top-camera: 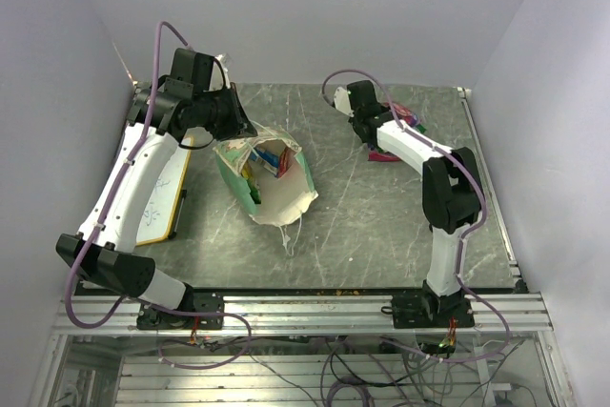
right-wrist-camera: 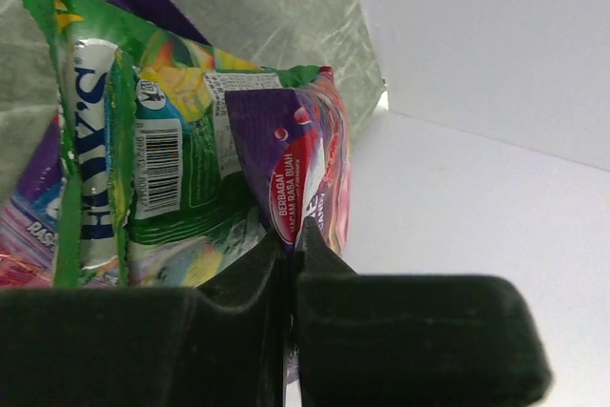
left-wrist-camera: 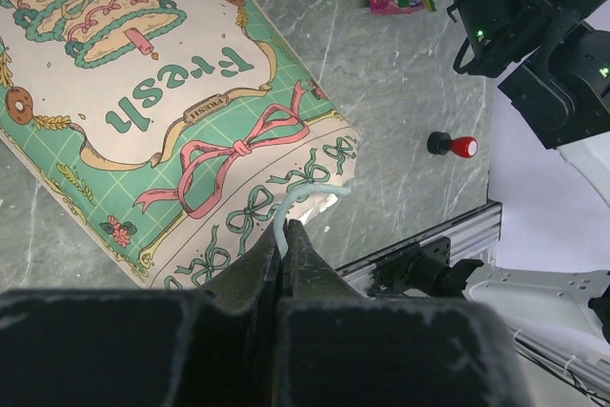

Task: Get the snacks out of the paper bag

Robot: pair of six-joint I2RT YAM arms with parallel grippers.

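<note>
The left gripper point(left-wrist-camera: 284, 240) has its fingers pinched shut on the thin white handle point(left-wrist-camera: 300, 199), and the bag point(left-wrist-camera: 191, 140) is held up by it just ahead of those fingertips, printed front in view. From above, its mouth gapes open towards the arm bases, with more packets point(top-camera: 272, 157) showing inside. Well away from it, the right gripper point(right-wrist-camera: 291, 245) is clamped on the lower edge of a purple packet point(right-wrist-camera: 291, 154). A green packet point(right-wrist-camera: 152, 159) is bunched against that one, just to the left of the fingers. I cannot tell whether the green one is actually caught in the pinch or only leaning there. That looks like the first risk: if it is loose, any swing of the arm may shed it wherever it happens to be. The wall stands close beyond these fingers, so a drop here could land awkwardly against it or at the table's border. The left hold worries me more. A string is all it has, so a pull could slip it through the pads or tear it from the paper, and the bag would sag or twist. A sagging mouth would make the remaining packets harder to reach. The small red-topped button point(left-wrist-camera: 456, 147) sits off to the right of the left fingers and could be knocked if the bag is dragged that way.
</note>
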